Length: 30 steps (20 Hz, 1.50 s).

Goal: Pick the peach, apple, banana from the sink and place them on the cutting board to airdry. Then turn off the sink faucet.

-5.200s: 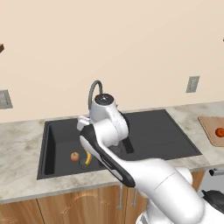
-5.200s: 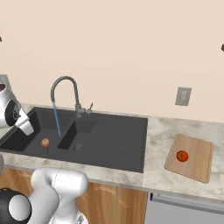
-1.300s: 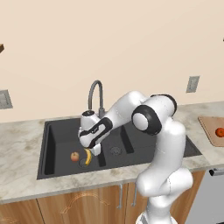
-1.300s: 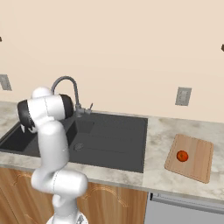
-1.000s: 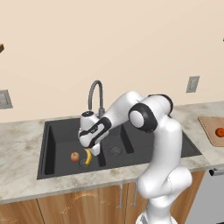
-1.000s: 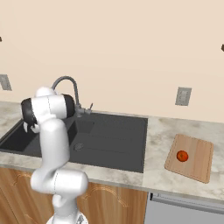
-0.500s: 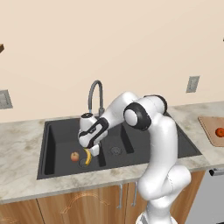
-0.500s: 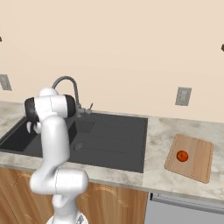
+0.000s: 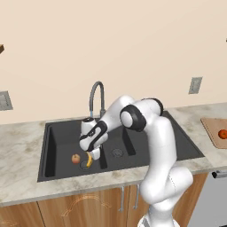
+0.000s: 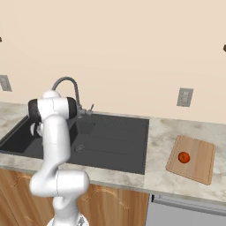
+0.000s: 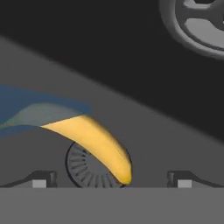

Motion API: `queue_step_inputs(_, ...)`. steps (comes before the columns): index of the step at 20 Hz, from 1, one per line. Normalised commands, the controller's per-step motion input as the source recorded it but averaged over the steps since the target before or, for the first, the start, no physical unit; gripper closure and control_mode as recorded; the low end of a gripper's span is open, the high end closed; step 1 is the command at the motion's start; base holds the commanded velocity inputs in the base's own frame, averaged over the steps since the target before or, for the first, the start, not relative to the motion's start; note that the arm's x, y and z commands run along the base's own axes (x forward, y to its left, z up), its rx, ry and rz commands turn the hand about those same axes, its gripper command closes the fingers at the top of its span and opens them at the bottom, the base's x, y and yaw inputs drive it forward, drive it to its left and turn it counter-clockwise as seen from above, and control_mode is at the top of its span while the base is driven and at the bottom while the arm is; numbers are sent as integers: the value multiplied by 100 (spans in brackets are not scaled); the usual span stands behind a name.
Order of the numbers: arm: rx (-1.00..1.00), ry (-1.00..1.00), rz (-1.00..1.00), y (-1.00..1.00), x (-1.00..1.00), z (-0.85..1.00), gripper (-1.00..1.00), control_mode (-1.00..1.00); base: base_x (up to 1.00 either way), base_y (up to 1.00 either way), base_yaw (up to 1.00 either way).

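The banana (image 11: 96,144) is lying on the floor of the large basin of the sink (image 9: 57,133), stretched across the round drain grille (image 11: 83,168), with one end toward 5 o'clock in my hand view and the other toward 9 o'clock, where a pale blue haze is covering it. From the left base view the banana (image 9: 89,160) is sitting just at 3 o'clock of a small round reddish fruit (image 9: 76,158), near it but apart.

My gripper (image 11: 111,178) is hanging low over the banana with its two fingertips (image 11: 41,178) spread wide, one on each side of the fruit's near end and neither touching it. I am holding nothing.

The sink faucet (image 9: 95,95) is rising behind the basin, at 12 o'clock of my hand (image 9: 91,137) in the left base view.

Well off at 3 o'clock along the counter (image 10: 161,132), the cutting board (image 10: 198,163) is carrying one round red-orange fruit (image 10: 183,157).
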Motion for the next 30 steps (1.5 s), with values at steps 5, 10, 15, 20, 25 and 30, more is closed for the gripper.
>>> queue_step_inputs(5, 0, 3, 0, 4, 21, -27, -100, -100, 0, 0, 0)
queue_step_inputs(10, 0, 2, 0, 4, 11, -23, -100, -100, 0, 0, 0)
queue_step_inputs(15, 0, 1, 0, 0, 5, -20, -100, -100, 0, 0, 0)
queue_step_inputs(20, 0, 0, 0, 0, 0, -21, -100, -100, 0, 0, 0)
queue_step_inputs(25, 0, 1, 0, 0, 6, -25, -100, -100, 0, 0, 0)
queue_step_inputs(30, 0, 2, 0, 0, 9, -27, -100, -100, 0, 0, 0)
